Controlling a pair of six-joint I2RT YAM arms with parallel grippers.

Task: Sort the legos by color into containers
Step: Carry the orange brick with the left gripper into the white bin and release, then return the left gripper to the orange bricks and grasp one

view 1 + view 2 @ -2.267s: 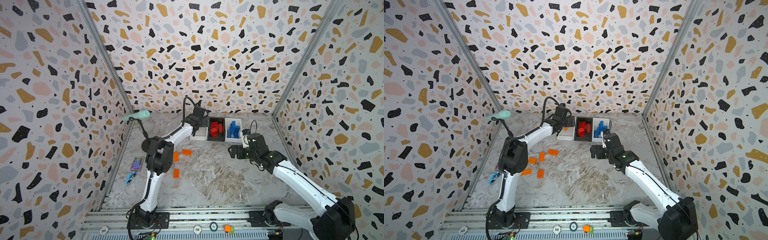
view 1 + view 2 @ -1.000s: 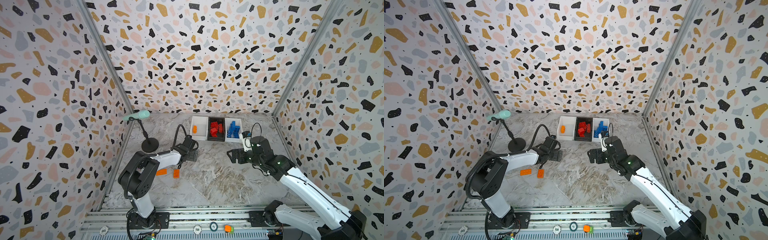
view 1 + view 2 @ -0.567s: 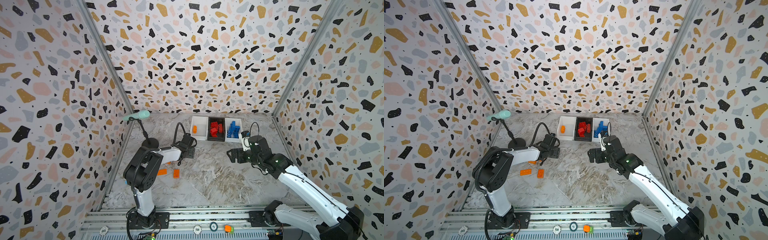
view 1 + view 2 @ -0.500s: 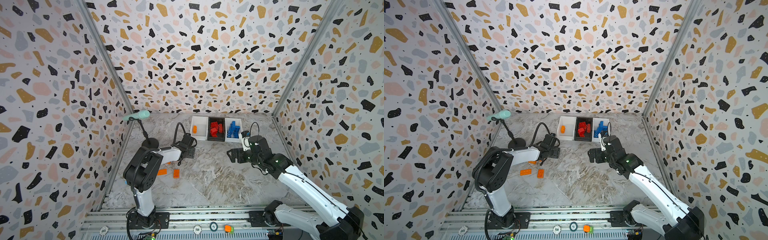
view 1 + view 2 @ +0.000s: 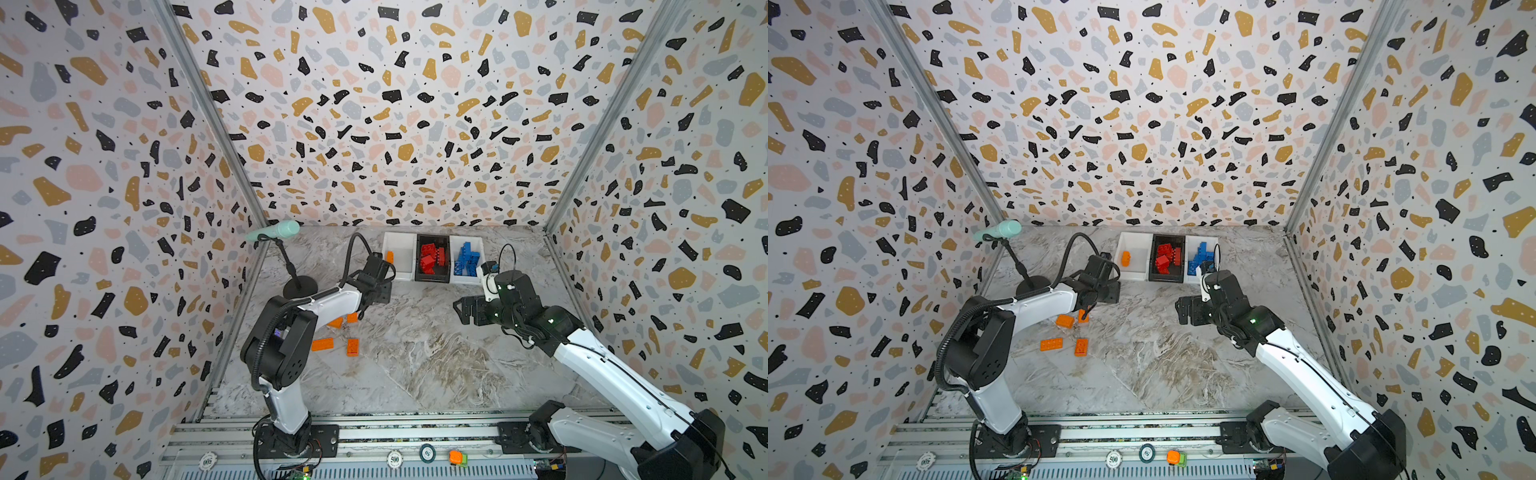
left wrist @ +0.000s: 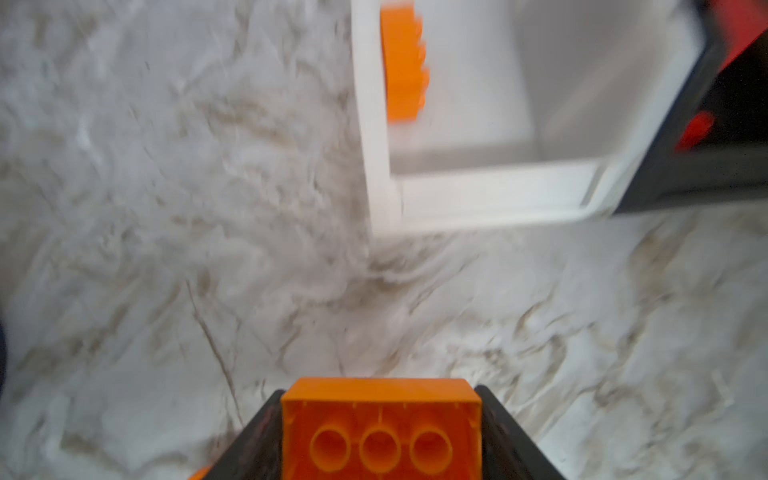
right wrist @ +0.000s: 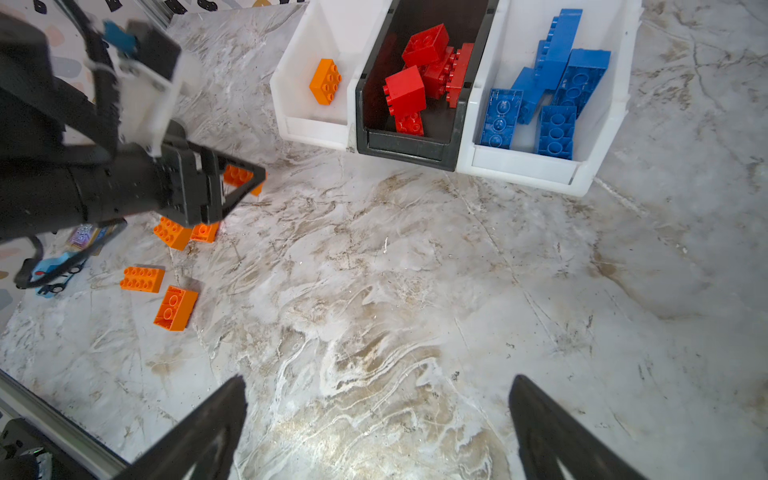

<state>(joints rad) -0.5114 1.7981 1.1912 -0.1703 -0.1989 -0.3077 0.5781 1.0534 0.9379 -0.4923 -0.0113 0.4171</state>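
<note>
In the right wrist view, four loose bricks (image 7: 142,279), all orange, lie on the tabletop (image 7: 415,270) at the left of the frame. Just above them, the jaws of the left gripper (image 7: 249,180) are clenched on the held brick (image 7: 237,175), also orange. The left wrist view shows it wedged between both jaws, hollow side to the lens. At the top of the frame three bins stand in a touching row. The left bin (image 7: 309,124) holds one binned brick (image 7: 326,81), the black bin (image 7: 409,145) holds red bricks (image 7: 405,89), and the right bin (image 7: 523,168) holds blue bricks (image 7: 557,129). At the bottom, the jaws of the right gripper (image 7: 378,386) are spread wide and empty.

The carry to the left bin looks due. The jaws press on smooth side walls, so the held brick may slip or twist. A low path may knock it against the bin's near wall, and a release too far right would drop it among the red bricks.

The left wrist view is blurred and cuts the held brick at the bottom edge, so how deep the grip goes is unclear. In both top views the gripper's own body hides the jaws. One loose brick sits half behind the left gripper. The held brick clears the tabletop.
</note>
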